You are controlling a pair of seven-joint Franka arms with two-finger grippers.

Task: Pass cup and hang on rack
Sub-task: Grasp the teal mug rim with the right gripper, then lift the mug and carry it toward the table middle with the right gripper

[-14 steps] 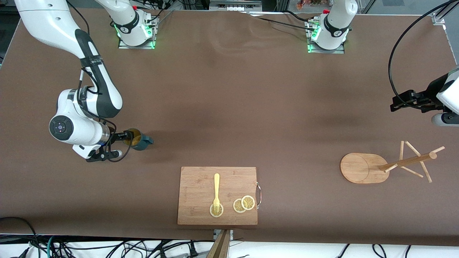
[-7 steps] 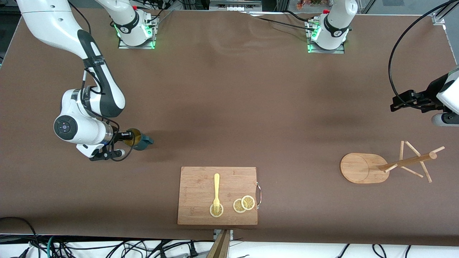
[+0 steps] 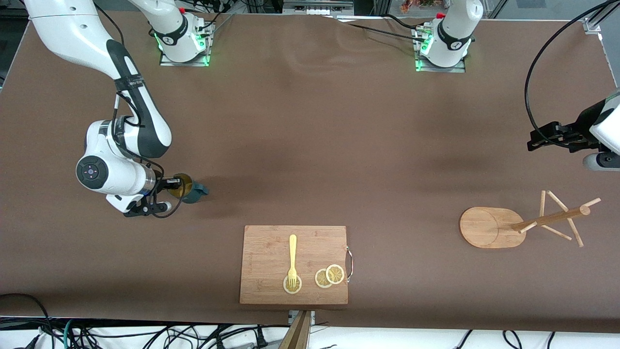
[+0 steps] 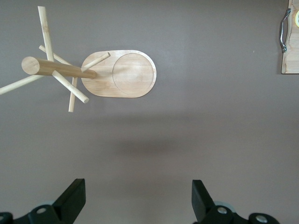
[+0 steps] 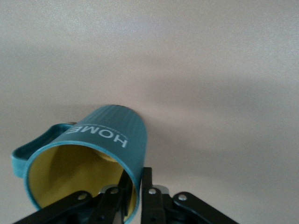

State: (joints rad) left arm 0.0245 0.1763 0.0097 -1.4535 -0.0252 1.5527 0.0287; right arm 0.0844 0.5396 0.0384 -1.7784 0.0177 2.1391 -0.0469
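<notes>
One cutting board (image 3: 293, 264) holding three lemon slices (image 3: 329, 276) and a fork (image 3: 292, 259). One rack (image 3: 489, 227) stands upright toward the left arm's end. One cup (image 3: 186, 188) stands upright toward the right arm's end, handle pointing toward the rack's end. Right gripper (image 3: 173, 184) reaches down and pinches its rim. Left gripper (image 4: 138, 201) waits, jaws wide

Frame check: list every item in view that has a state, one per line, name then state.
cup: upright on the table, rim pinched by the right gripper
right gripper: shut on the cup's wall
left gripper: open, empty, waiting above the rack
rack: standing, all pegs bare
cutting board: flat, carrying fork and lemon slices
fork: lying with tines on one lemon slice
</notes>
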